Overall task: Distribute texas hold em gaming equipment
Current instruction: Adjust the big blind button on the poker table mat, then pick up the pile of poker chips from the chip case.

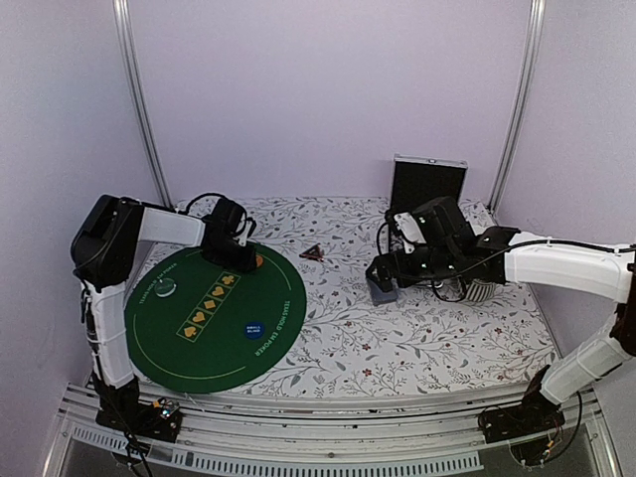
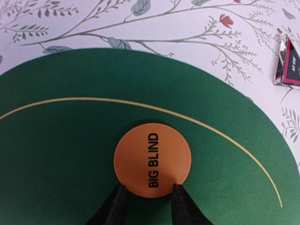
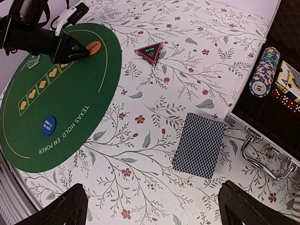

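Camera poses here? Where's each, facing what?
Top external: high and behind, facing down over the table; left arm and right arm show.
Left wrist: close above the orange disc on the green mat; left gripper shows.
Right wrist: above the card deck and case; right gripper shows.
Shared: all three see the orange disc and triangular marker.

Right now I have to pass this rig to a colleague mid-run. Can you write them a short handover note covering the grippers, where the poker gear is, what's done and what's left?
Left gripper: fingertips flank the near edge of the orange Big Blind disc, which lies on the green mat. I cannot tell whether it is gripped or released.
Right gripper: open, holding nothing, poised at the card deck, which lies face down on the tablecloth.
Done: blue Small Blind disc is on the mat.
Left: triangular marker and deck are off the mat; chips are stacked in the open case.
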Robot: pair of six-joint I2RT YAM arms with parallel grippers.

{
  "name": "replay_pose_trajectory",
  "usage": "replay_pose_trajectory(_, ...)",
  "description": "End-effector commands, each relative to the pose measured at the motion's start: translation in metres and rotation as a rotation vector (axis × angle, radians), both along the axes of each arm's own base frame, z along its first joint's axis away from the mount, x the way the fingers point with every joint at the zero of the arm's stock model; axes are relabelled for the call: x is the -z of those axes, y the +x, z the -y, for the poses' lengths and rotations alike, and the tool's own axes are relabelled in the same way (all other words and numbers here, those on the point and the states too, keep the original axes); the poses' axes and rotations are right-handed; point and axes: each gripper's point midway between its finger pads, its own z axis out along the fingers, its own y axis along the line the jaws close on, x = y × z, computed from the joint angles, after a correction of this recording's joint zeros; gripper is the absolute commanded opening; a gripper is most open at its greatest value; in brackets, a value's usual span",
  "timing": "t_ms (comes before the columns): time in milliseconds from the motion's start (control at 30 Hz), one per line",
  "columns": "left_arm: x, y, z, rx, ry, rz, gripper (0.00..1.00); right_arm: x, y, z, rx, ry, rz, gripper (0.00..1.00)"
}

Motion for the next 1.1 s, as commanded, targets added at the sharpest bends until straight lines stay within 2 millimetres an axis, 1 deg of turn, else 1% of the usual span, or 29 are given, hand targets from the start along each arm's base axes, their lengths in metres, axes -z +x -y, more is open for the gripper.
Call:
replay_pose_trajectory(0, 0.031, 0.003, -0.009, -0.006, 0.050, -0.048, 0.33, -0.005, 0.010, -0.004, 0.000, -0.006, 0.019, 0.99)
replay_pose_trajectory(33, 0.033, 0.004, -0.009, -0.008, 0.052, -0.054, 0.33, -0.003, 0.011, -0.004, -0.003, -0.009, 0.016, 0.99)
replay_pose_trajectory(167, 0.026, 0.006, -0.008, -0.005, 0.044, -0.044, 0.33, -0.005, 0.014, -0.002, 0.006, -0.012, 0.023, 0.99)
replay_pose_trajectory(267, 0.016, 0.001, -0.010, -0.008, 0.035, -0.030, 0.34, -0.011, 0.019, 0.008, 0.039, -0.015, 0.036, 0.99)
replay_pose_trajectory(333, 0.002, -0.003, -0.009, -0.009, 0.013, -0.007, 0.35, -0.016, 0.026, 0.020, 0.076, -0.022, 0.048, 0.99)
replay_pose_trajectory(400, -0.016, -0.008, -0.009, -0.014, -0.017, 0.019, 0.35, -0.022, 0.036, 0.035, 0.106, -0.029, 0.051, 0.99)
replay_pose_trajectory(433, -0.034, -0.011, -0.007, -0.015, -0.040, 0.050, 0.36, -0.024, 0.041, 0.042, 0.119, -0.028, 0.046, 0.99)
replay_pose_trajectory(467, -0.045, -0.014, -0.005, -0.011, -0.062, 0.069, 0.36, -0.026, 0.046, 0.048, 0.129, -0.031, 0.042, 0.99)
replay_pose_trajectory(500, -0.054, -0.020, -0.004, -0.007, -0.078, 0.081, 0.37, -0.026, 0.054, 0.058, 0.151, -0.040, 0.034, 0.99)
replay_pose_trajectory(533, -0.065, -0.025, -0.001, 0.000, -0.095, 0.098, 0.38, -0.030, 0.061, 0.063, 0.161, -0.053, 0.038, 0.99)
replay_pose_trajectory(600, -0.083, -0.039, 0.003, 0.014, -0.125, 0.114, 0.39, -0.029, 0.073, 0.075, 0.195, -0.094, 0.025, 0.99)
replay_pose_trajectory(633, -0.092, -0.047, 0.005, 0.023, -0.141, 0.121, 0.40, -0.036, 0.080, 0.077, 0.198, -0.102, 0.034, 0.99)
replay_pose_trajectory(667, -0.098, -0.055, 0.006, 0.031, -0.154, 0.119, 0.42, -0.037, 0.085, 0.077, 0.189, -0.112, 0.034, 0.99)
replay_pose_trajectory(733, -0.114, -0.072, 0.009, 0.052, -0.190, 0.125, 0.45, -0.044, 0.094, 0.075, 0.148, -0.137, 0.058, 0.99)
replay_pose_trajectory(800, -0.129, -0.090, 0.008, 0.066, -0.225, 0.129, 0.48, -0.048, 0.100, 0.069, 0.028, -0.199, 0.109, 0.99)
replay_pose_trajectory(833, -0.130, -0.098, 0.007, 0.067, -0.236, 0.116, 0.50, -0.049, 0.104, 0.067, -0.015, -0.221, 0.133, 0.99)
replay_pose_trajectory(900, -0.151, -0.113, 0.008, 0.087, -0.281, 0.138, 0.55, -0.052, 0.110, 0.063, -0.139, -0.279, 0.194, 0.99)
replay_pose_trajectory(967, -0.170, -0.125, 0.008, 0.108, -0.310, 0.156, 0.62, -0.052, 0.118, 0.063, -0.241, -0.315, 0.245, 0.99)
replay_pose_trajectory(1000, -0.180, -0.131, 0.006, 0.113, -0.315, 0.170, 0.66, -0.049, 0.119, 0.062, -0.321, -0.343, 0.278, 0.99)
replay_pose_trajectory(1067, -0.199, -0.140, -0.001, 0.115, -0.307, 0.200, 0.78, -0.042, 0.121, 0.062, -0.437, -0.374, 0.329, 0.99)
